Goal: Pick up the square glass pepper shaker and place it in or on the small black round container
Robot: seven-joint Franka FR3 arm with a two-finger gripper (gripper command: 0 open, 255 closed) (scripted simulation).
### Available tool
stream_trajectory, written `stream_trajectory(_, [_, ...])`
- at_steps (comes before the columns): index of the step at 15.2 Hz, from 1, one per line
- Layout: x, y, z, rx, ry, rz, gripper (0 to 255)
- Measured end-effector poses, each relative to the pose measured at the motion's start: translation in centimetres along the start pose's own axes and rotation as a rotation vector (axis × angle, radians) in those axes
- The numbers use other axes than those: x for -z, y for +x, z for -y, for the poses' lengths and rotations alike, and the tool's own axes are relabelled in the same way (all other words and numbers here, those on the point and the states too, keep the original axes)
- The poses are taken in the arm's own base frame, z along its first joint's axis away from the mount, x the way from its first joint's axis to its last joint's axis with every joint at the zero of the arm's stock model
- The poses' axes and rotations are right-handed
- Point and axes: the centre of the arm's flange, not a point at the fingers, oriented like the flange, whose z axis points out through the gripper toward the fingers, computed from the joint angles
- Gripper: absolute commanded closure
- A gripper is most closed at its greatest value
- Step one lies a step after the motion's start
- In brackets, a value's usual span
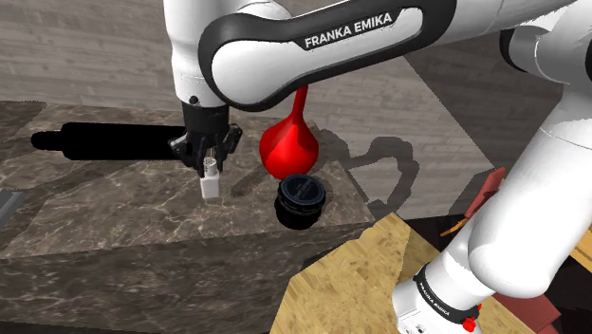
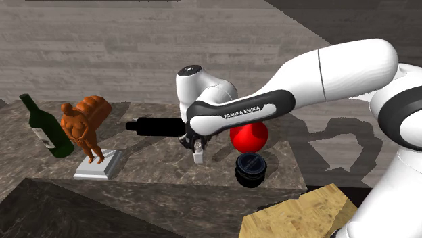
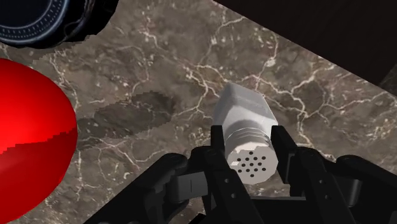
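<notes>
Reaching over the marble surface (image 1: 114, 228), the white arm (image 1: 313, 43) points straight down, so the jaws meet the shaker squarely. A red bulbous vase (image 1: 287, 142) stands just behind the small black round container (image 1: 301, 201), close to a corner of the surface. The jaws clasp the cap of the pale square pepper shaker (image 1: 211, 186), which is upright and nearer the middle. Whether its base touches the surface I cannot tell.
</notes>
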Motion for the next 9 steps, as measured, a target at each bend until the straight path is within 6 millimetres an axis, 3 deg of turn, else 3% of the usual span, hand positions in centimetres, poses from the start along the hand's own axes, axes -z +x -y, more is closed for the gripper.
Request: stream_trajectory(9, [4.7, 0.3, -0.4, 0.0, 0.0, 0.0, 255])
